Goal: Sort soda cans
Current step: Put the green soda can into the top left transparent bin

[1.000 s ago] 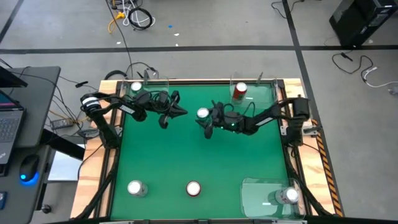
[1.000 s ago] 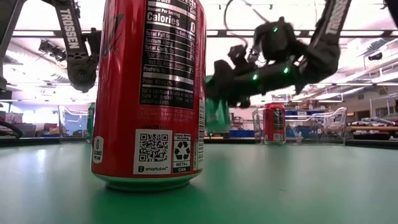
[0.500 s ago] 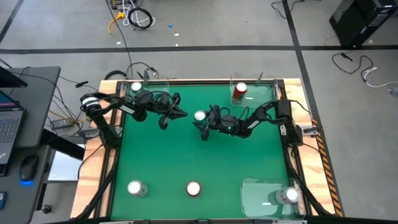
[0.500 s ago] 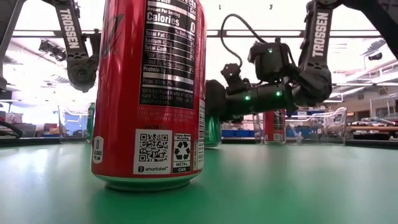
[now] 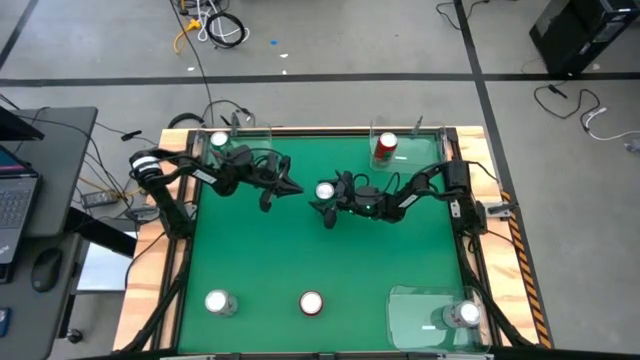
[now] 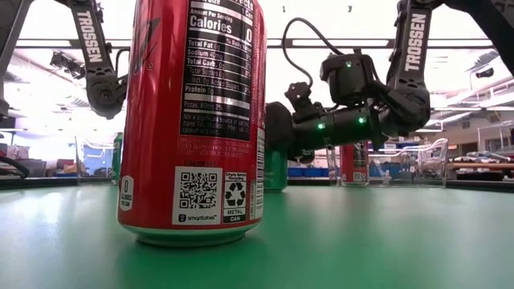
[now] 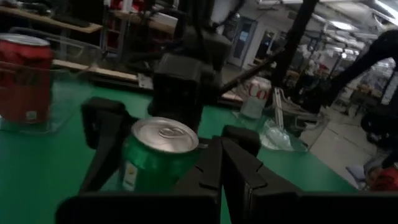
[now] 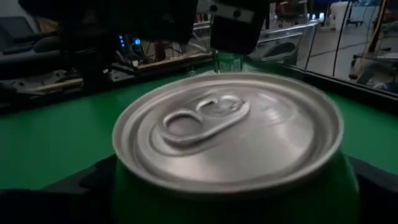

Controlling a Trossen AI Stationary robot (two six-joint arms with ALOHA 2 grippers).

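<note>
A green soda can (image 5: 325, 189) stands upright on the green table mid-way along its far half; it also shows in the low view (image 6: 275, 168) and the right wrist view (image 8: 227, 124). My right gripper (image 5: 320, 193) reaches in from the right, open, with one finger on each side of it. My left gripper (image 5: 285, 187) hovers just left of the can, shut and holding nothing, pointing level at it (image 7: 221, 171). The other soda cans stand apart: green (image 5: 218, 140), red (image 5: 387, 145), silver (image 5: 218, 301), red (image 5: 311, 303) and silver (image 5: 465, 314). My right gripper has a finger (image 7: 102, 140) on either side of the green can's wall (image 7: 140, 165), coming in level from the table's right. I cannot tell whether the fingers touch the wall. The can stands upright with its base on the table.
Clear plastic trays sit at the far-left corner (image 5: 245, 135), the far-right corner (image 5: 415, 140) and the near-right corner (image 5: 425, 315), each with one can in it. The near red can (image 6: 193, 120) fills much of the low view. Bare green table lies between the arms and the near cans.
My right gripper has come down and a little toward the table's left with the green can. The can hung clear of the table a second ago and now stands on it. My left gripper has sunk slightly and tipped toward the can, staying shut.
</note>
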